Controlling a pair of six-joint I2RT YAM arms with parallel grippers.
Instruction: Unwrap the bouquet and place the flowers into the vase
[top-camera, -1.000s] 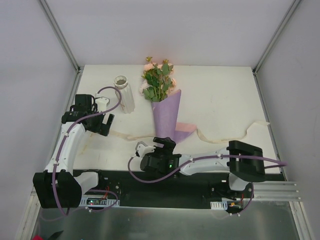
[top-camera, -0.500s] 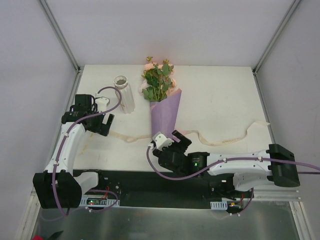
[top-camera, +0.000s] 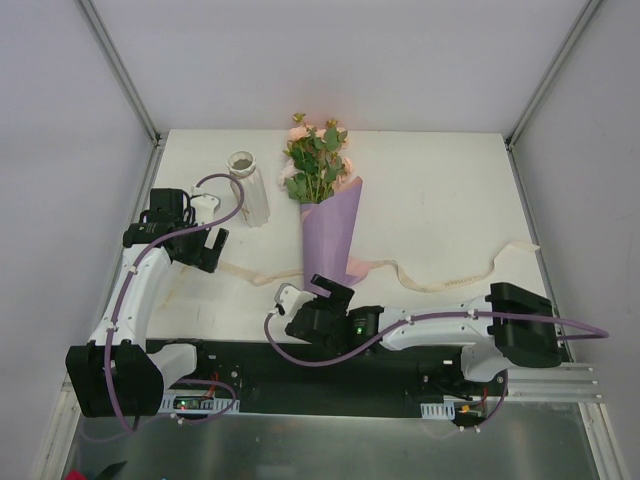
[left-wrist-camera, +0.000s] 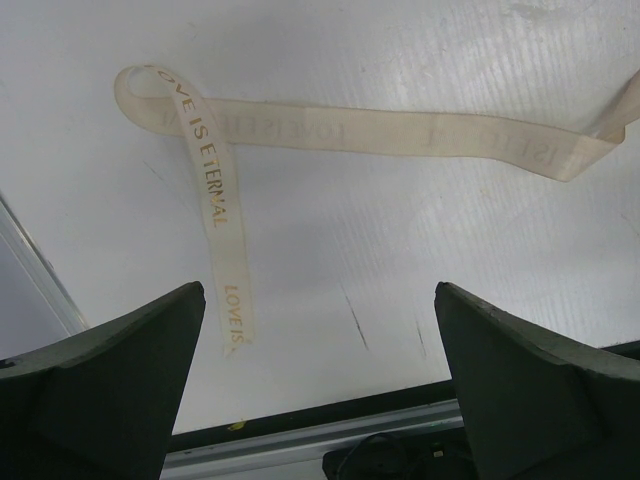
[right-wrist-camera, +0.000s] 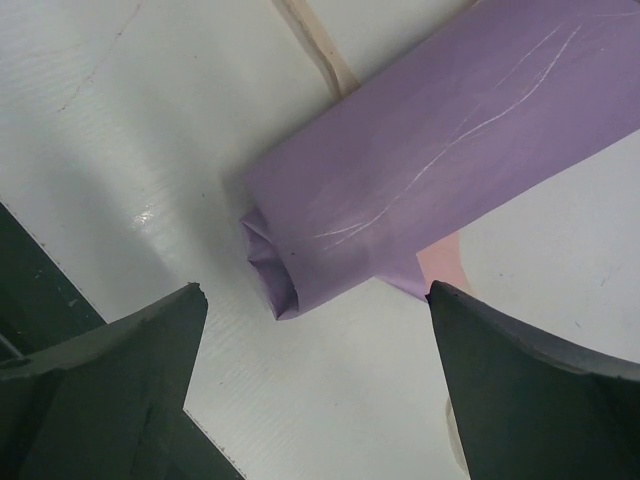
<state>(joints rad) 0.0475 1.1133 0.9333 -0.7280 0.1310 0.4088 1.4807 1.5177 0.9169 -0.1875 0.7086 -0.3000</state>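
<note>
The right claw (top-camera: 310, 289) gapes wide, empty, over the narrow end of the bouquet (top-camera: 330, 215); the left claw (top-camera: 208, 250), left of it, hangs spread above cream ribbon (left-wrist-camera: 400, 130).

Top view. You see a white table (top-camera: 440, 190) with a black strip (top-camera: 260, 375) along its near edge. On the bouquet (top-camera: 322, 200), the paper (top-camera: 332, 240) is plain purple outside. In the right wrist view you can also pick out its pink inner face (right-wrist-camera: 440, 265) and a few thin pale crease lines across the purple. The roses (top-camera: 298, 130) are peach-pink and the leaves (top-camera: 318, 165) are green. The vase (top-camera: 252, 195) is cream-white and ribbed. The cables (top-camera: 222, 176) are purple.

Left wrist view. The ribbon (left-wrist-camera: 400, 130) is cream, printed along its length in gold capitals, and on one leg you can read "LOVE IS ETERNAL". Faint dark scuff lines mark the white table here.
</note>
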